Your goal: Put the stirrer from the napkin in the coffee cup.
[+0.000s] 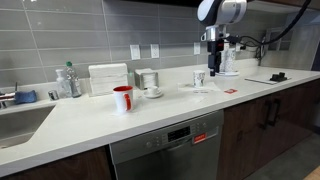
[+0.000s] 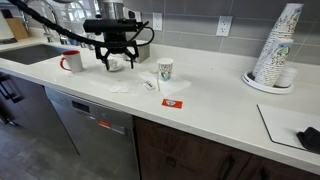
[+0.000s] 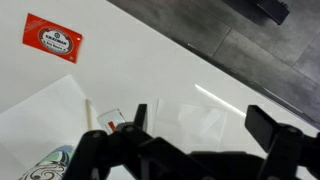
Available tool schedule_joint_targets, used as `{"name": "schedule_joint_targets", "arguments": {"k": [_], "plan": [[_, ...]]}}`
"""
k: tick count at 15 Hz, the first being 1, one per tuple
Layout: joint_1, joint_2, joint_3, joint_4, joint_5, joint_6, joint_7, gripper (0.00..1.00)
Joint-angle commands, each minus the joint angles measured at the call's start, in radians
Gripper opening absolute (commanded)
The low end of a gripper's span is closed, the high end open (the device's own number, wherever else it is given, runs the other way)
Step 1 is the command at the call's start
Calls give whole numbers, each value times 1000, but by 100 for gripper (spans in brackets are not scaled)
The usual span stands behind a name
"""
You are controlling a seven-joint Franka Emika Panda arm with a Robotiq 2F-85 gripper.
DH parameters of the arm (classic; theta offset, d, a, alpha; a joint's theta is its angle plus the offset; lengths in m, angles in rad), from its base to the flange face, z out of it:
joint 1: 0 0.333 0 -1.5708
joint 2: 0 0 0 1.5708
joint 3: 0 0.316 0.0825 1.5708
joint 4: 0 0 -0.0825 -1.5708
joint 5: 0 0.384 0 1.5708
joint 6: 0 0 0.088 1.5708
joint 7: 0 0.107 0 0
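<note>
Wrist view: the gripper [image 3: 197,122] hangs above the counter [image 3: 200,60] with its jaws spread wide and nothing between them. The stirrer [image 3: 88,114] lies flat on the napkin [image 3: 40,110], close to that sheet's edge and just beside one fingertip. The coffee cup [image 3: 45,165] shows only as a patterned rim at the lower left corner, near the stirrer but apart from it. Its inside cannot be seen. A red packet [image 3: 52,42] lies on the bare counter beyond the napkin.

In both exterior views the coffee cup [image 1: 199,78] [image 2: 165,69] stands upright at the napkin [image 2: 150,83]. No stick is seen rising from it, and the stirrer itself can be made out in one of them as a thin stick on the napkin. The gripper [image 1: 212,66] [image 2: 115,64] sits above the counter beside the cup.

A white mug [image 1: 122,98] [image 2: 72,62] with a red inside stands well apart; its contents cannot be told. Both exterior views show a stack of paper cups [image 2: 278,45] on the far end of the counter.
</note>
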State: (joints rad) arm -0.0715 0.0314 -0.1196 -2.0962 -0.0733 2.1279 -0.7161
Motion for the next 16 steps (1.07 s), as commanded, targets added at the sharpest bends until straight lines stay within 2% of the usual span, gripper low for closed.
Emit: {"name": "schedule_joint_targets", "arguments": {"k": [1,4,5,16], "plan": [[-23,75,6,31,-13,55,-53,100],[-38,115,13,53,36,69,-70,100],[-31,79,16,24,1,57,-32,100],[-39,104,20,49,10,60,-35,100]]}}
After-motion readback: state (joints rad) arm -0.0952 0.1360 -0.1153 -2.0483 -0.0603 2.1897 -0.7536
